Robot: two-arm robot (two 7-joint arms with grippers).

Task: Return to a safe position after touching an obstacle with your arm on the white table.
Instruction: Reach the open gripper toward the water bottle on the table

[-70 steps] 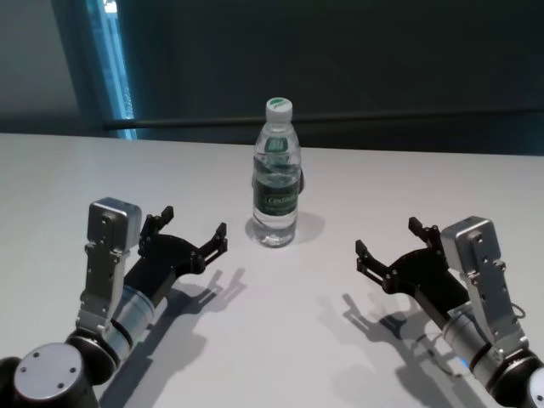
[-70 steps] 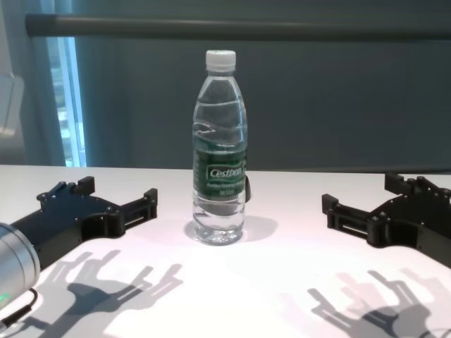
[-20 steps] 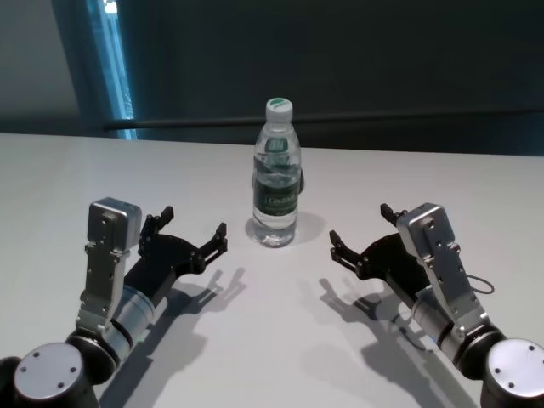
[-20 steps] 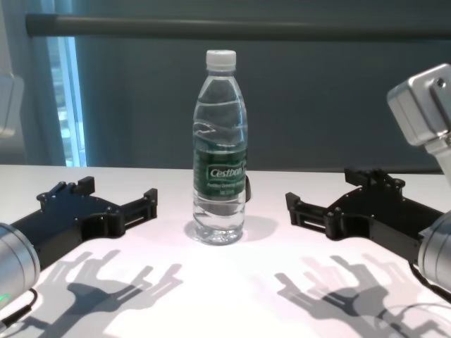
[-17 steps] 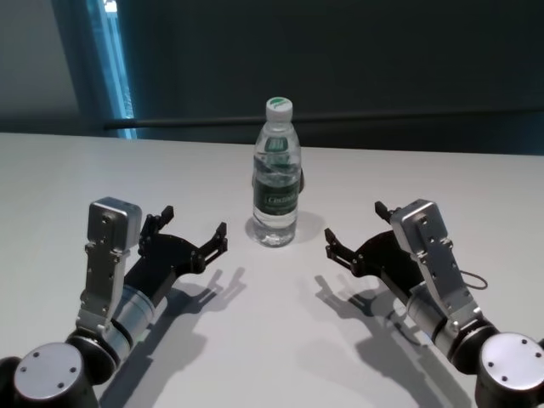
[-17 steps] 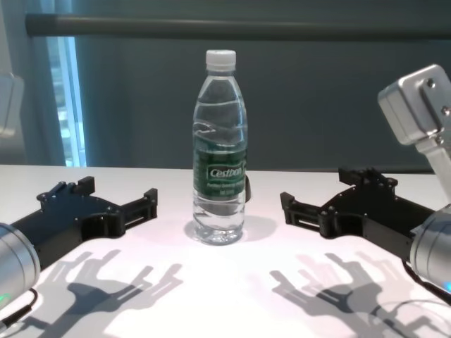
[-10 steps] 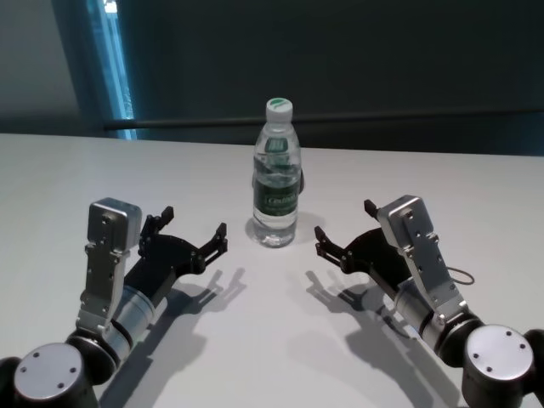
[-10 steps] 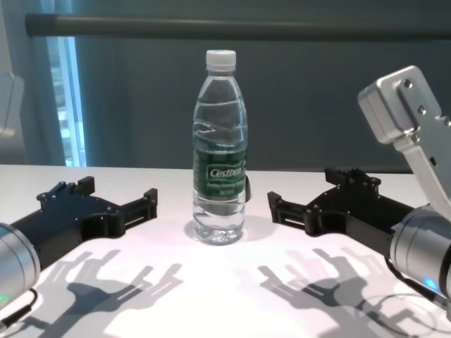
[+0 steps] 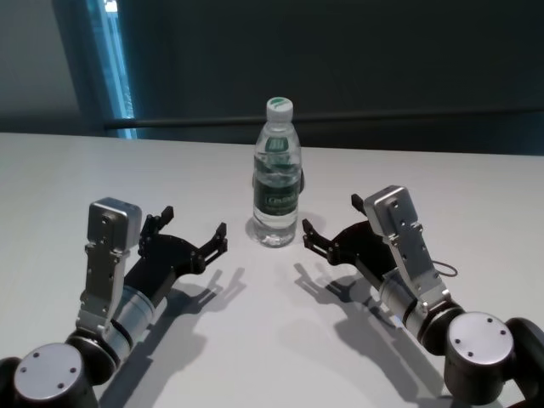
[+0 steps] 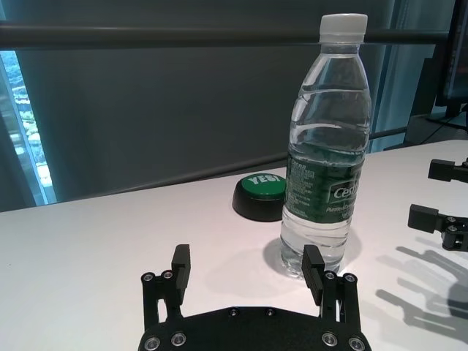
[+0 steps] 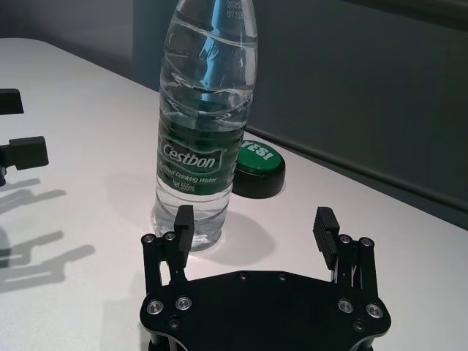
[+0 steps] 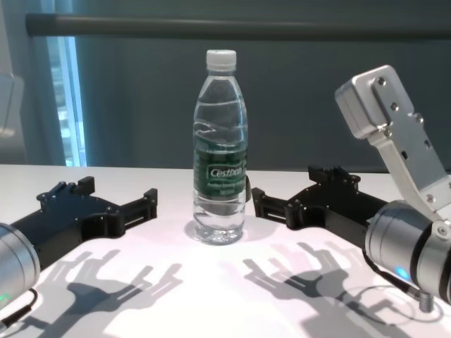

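We see the clear water bottle point(image 9: 276, 176), white-capped and green-labelled, standing upright near the middle of our plain white surface point(image 9: 425, 183).

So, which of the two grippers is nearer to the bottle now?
The right gripper: its open fingers almost reach the bottle on the table. The left gripper, also open, sits farther away.

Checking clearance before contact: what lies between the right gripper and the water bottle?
Nothing: in the head view only bare white table separates the open right gripper from the water bottle. The chest view agrees.
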